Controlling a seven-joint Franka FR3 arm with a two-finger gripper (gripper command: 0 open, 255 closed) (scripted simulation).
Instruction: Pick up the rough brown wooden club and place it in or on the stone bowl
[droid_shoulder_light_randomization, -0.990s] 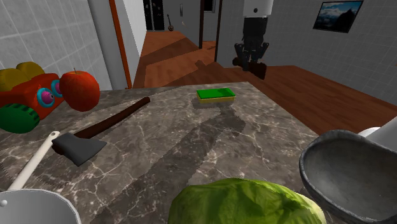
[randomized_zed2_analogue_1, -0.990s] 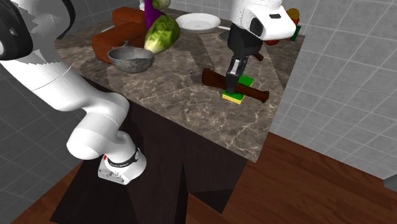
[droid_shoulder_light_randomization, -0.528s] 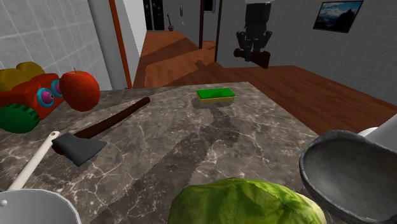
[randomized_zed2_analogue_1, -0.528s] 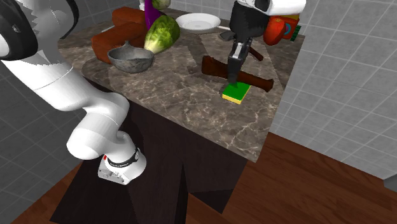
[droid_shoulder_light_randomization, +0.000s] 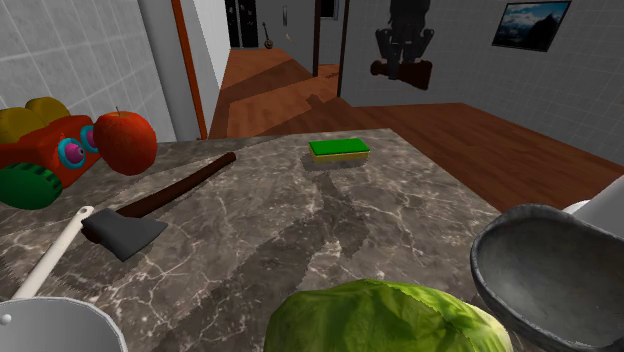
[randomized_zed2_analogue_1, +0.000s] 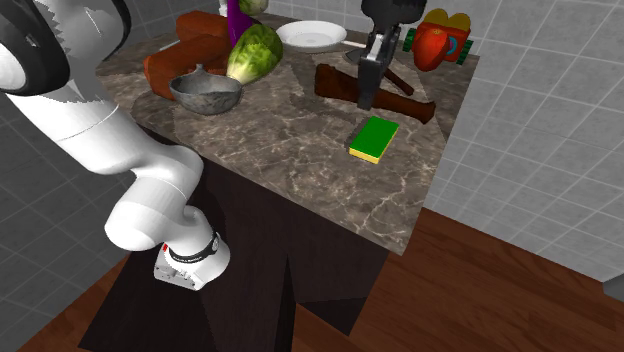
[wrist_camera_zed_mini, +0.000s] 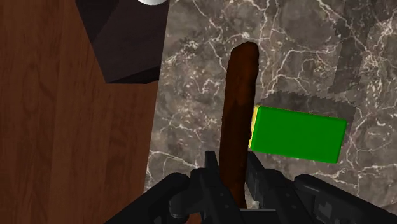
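Note:
My gripper (droid_shoulder_light_randomization: 404, 58) hangs high above the far edge of the marble table, shut on the rough brown club (droid_shoulder_light_randomization: 412, 72). In the second exterior view the gripper (randomized_zed2_analogue_1: 368, 88) clasps the club (randomized_zed2_analogue_1: 408, 108) near its middle, and the club lies level in the air above the green sponge (randomized_zed2_analogue_1: 374, 138). From the wrist, the club (wrist_camera_zed_mini: 239, 108) runs straight out between the fingers (wrist_camera_zed_mini: 210, 177), with the sponge (wrist_camera_zed_mini: 298, 133) on the table below it. The grey stone bowl (droid_shoulder_light_randomization: 520, 275) sits near the stand, next to a cabbage (randomized_zed2_analogue_1: 252, 52); that bowl (randomized_zed2_analogue_1: 205, 101) holds nothing.
An axe (droid_shoulder_light_randomization: 150, 205), a red apple (droid_shoulder_light_randomization: 125, 140) and a colourful toy (droid_shoulder_light_randomization: 40, 150) lie at the shoulder view's left. A white ladle (droid_shoulder_light_randomization: 50, 262) and the cabbage (droid_shoulder_light_randomization: 385, 318) sit near the front. A white plate (randomized_zed2_analogue_1: 312, 36) stands farther back.
The gripper has risen with the club, from just over the sponge to well above the table. The sponge, earlier partly covered, now shows whole.

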